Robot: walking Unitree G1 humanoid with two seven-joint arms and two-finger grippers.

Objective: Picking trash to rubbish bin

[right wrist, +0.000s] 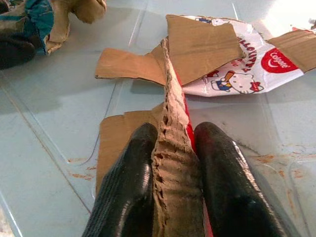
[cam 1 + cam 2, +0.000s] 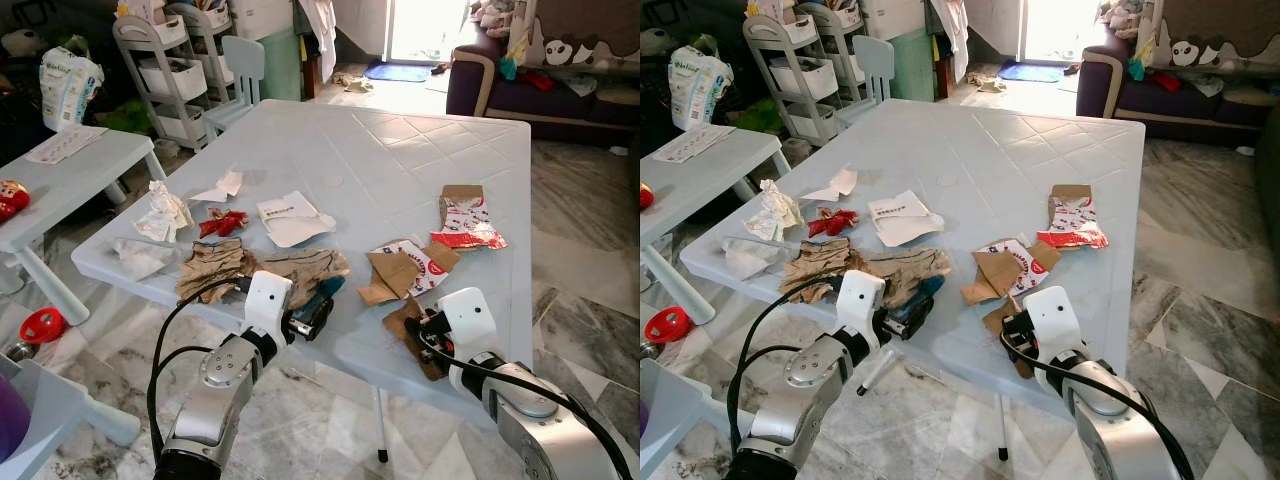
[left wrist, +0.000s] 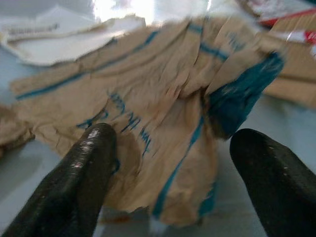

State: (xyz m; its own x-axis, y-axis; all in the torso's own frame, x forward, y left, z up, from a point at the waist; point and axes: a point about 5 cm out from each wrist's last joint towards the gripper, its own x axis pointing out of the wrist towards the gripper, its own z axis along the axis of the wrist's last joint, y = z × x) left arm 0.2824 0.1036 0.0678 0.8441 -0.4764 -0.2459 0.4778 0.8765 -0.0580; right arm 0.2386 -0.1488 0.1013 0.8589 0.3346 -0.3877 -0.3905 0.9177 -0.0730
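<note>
arms (image 2: 215,395) silver — wrists (image 2: 268,300) white | fingers (image 1: 123,187) black, glossy | cables (image 2: 165,345) black

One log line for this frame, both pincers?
left pincer: open at brown paper | right pincer: shut on cardboard | table: trash remains
</note>
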